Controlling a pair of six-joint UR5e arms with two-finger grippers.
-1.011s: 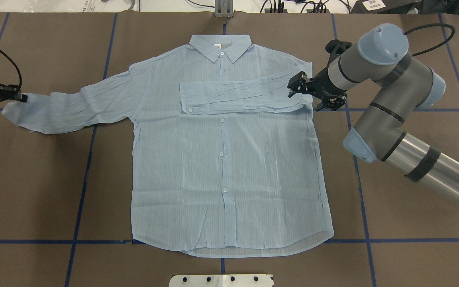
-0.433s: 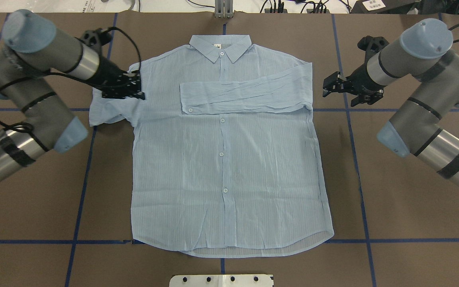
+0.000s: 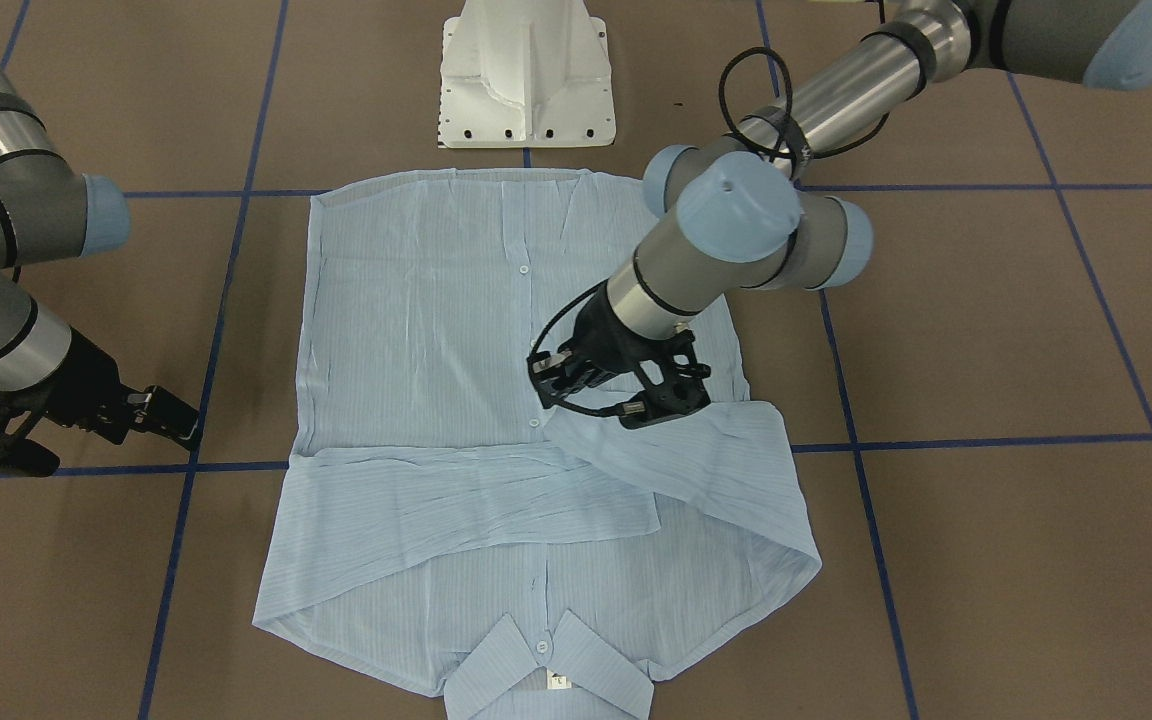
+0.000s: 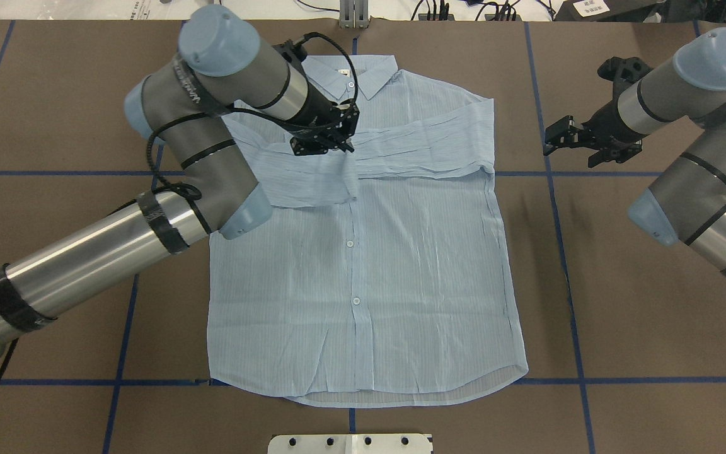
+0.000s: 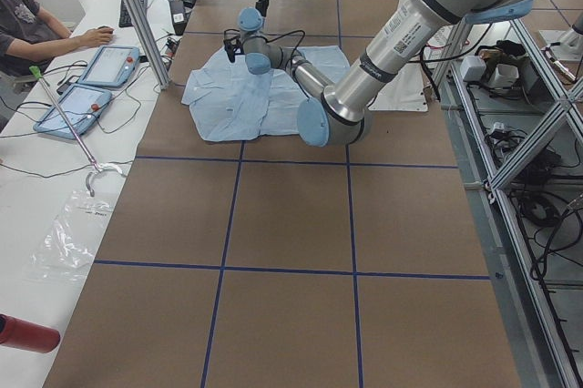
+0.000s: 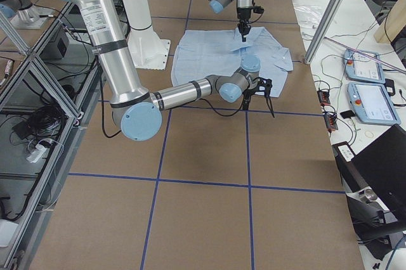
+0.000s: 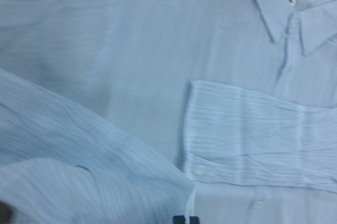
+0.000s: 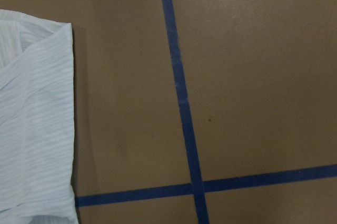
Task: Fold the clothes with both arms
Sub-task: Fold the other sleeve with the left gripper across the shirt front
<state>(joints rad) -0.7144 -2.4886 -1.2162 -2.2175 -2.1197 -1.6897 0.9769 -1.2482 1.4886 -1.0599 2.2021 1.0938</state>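
Here the shirt (image 4: pixel 363 284) lies under the left hand (image 4: pixel 320 147) (sleeve pinched, mid-chest).

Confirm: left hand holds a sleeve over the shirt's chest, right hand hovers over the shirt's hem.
Not the hem: the overhead view shows the right hand beside the shirt, over the table. The left hand does hold a sleeve over the chest.

The thin pale-blue striped shirt (image 4: pixel 363 271) lies flat on the brown table (image 4: pixel 621 328), collar farthest from the robot. Both sleeves cross its chest, the left overlapping the right's cuff beneath the black left gripper (image 4: pixel 324 149).
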